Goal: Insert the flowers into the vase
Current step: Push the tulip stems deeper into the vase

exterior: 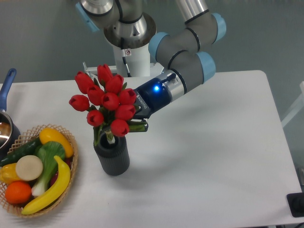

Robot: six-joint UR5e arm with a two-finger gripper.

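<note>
The flowers (107,97), a bunch of red tulip buds with green stems, stand with their stems down in the mouth of the vase (112,156), a dark grey ribbed cylinder left of the table's middle. The buds spread wider than the vase and lean a little left. My gripper (134,121) reaches in from the right, just above the vase's mouth. Its fingers (138,127) are closed around green stems or leaves at the right side of the bunch. The fingertips are partly hidden behind the lowest buds.
A wicker basket (72,164) of toy fruit and vegetables sits at the left front, close to the vase. A pot with a blue handle (6,85) is at the left edge. The robot's base (132,57) stands behind the flowers.
</note>
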